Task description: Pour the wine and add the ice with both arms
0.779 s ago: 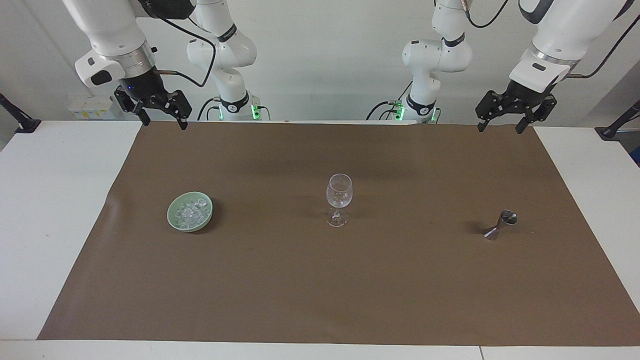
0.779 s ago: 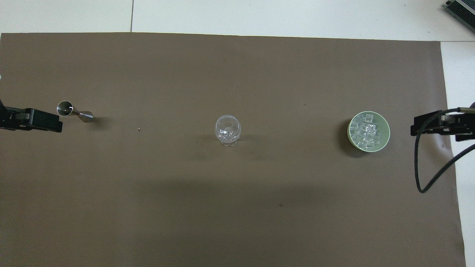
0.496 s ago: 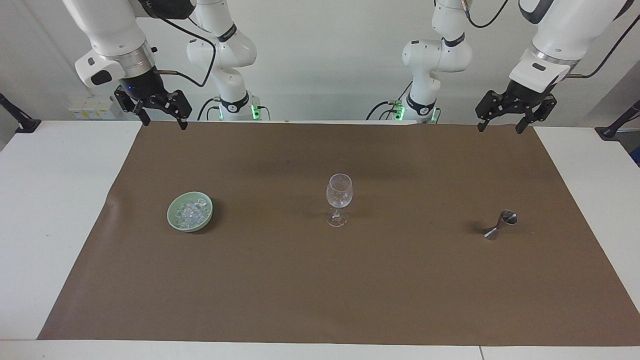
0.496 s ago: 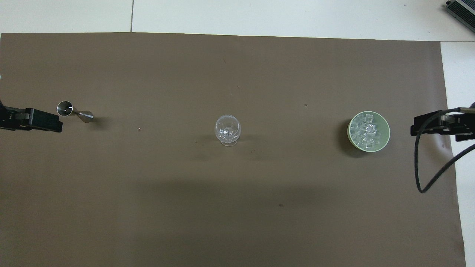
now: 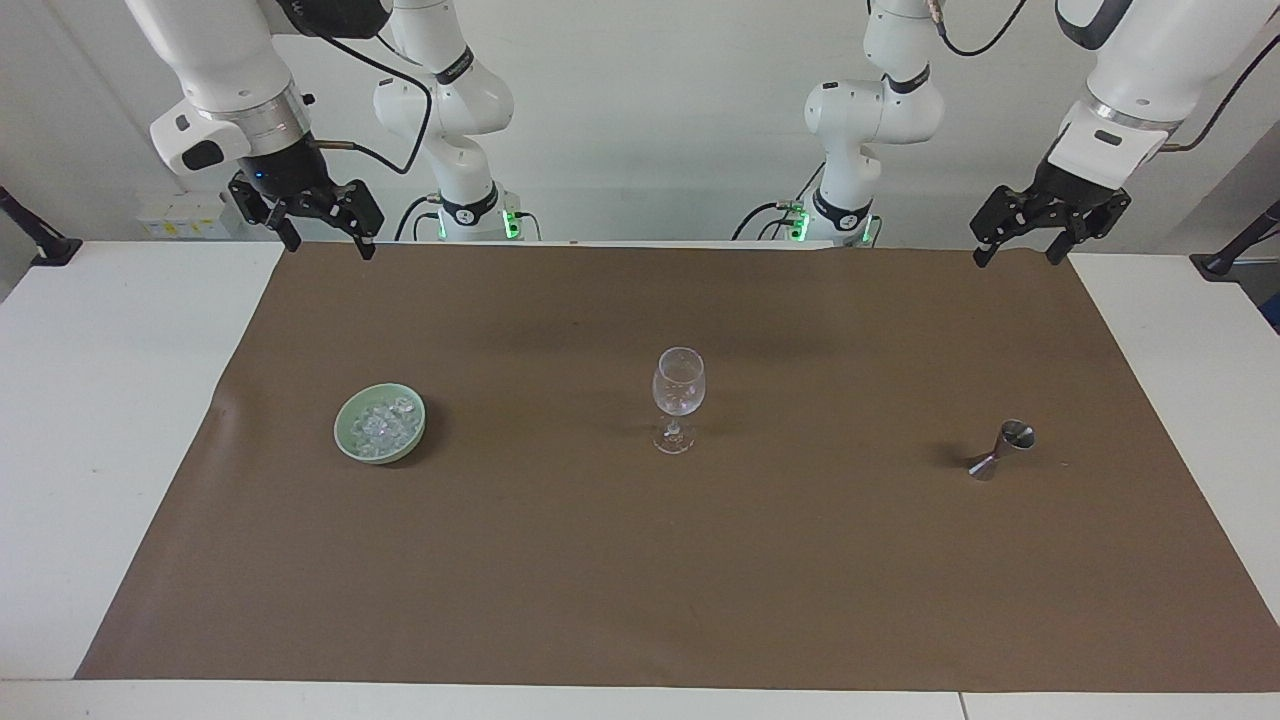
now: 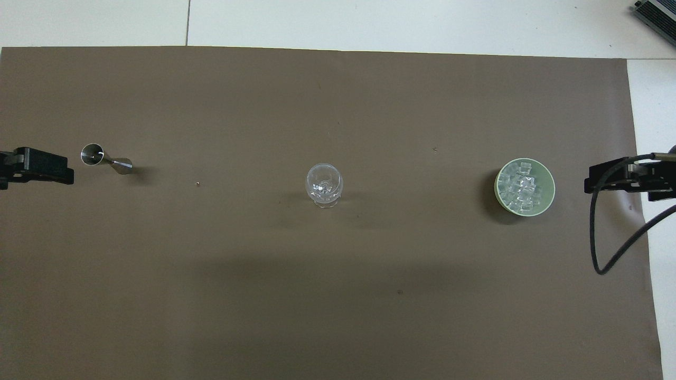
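Worktop (image 5: 120, 420) under a brown mat (image 5: 700, 580), seen at what is judged the opening step, nothing yet grasped; stemmed glass (image 5: 678, 395) upright at mid-mat, with a few clear glints inside that cannot be told apart as ice or reflections; pale green bowl (image 5: 343, 440) toward the right arm's end, holding the ice (image 5: 383, 424), a heap of small clear chunks; metal jigger (image 5: 1002, 450) toward the left arm's end, standing upright with its mouth facing up, its contents not discernible; no bottle visible. Left end effector (image 5: 1019, 252), fingers spread and carrying nothing, raised over the mat's edge closest to the robots at the jigger's end; right end effector (image 5: 324, 243), likewise spread and carrying nothing, raised over the same edge at the bowl's end.

Judgement: pouring and icing are both still to be done. Next move for the left arm: draw back from the jigger first, then descend to it and close about its narrow waist, gently, since a slim metal body may tip; then carry it level to the glass. Next move for the right arm: descend into the bowl and pinch a single chunk, a small and probably slippery target; the glass is tall on a thin stem and could topple if nudged.
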### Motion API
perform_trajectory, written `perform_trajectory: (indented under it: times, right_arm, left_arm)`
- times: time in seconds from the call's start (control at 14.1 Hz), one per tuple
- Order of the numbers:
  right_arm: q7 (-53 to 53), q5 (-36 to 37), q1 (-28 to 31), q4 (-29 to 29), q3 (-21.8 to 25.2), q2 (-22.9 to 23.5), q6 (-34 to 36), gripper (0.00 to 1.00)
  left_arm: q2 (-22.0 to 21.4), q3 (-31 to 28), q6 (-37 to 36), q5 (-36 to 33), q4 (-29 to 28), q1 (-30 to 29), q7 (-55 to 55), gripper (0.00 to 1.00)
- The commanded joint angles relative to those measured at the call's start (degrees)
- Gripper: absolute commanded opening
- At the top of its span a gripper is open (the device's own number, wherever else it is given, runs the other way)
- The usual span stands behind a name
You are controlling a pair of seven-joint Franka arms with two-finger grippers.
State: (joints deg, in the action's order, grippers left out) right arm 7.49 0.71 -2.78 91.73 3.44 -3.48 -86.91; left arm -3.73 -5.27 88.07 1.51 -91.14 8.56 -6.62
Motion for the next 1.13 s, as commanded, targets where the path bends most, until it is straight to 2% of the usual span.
perform_trajectory:
  times: [0.0,0.28,0.43,0.78,1.06]
  right_arm:
    - [0.77,-0.89,0.06,1.61,-0.1,-1.44,-0.02,1.0]
    - [0.77,-0.97,0.06,1.61,-0.1,-1.44,-0.02,1.0]
    - [0.77,-0.97,0.06,1.61,-0.1,-1.44,-0.02,1.0]
    - [0.77,-0.88,0.06,1.7,-0.1,-1.44,-0.02,1.0]
    - [0.77,-0.97,0.06,1.61,-0.1,-1.44,-0.02,1.0]
  left_arm:
    - [-1.98,0.35,0.26,3.91,-2.89,-3.1,-3.91,1.0]
    - [-4.09,0.35,5.16,6.82,-8.07,-5.82,-11.03,1.0]
    - [-5.67,0.35,9.03,10.16,-11.67,-9.6,-12.36,1.0]
    - [-6.47,0.35,13.25,17.54,-15.02,-18.65,-15.78,1.0]
    - [-6.12,0.26,20.45,20.54,-18.71,-19.28,-27.9,1.0]
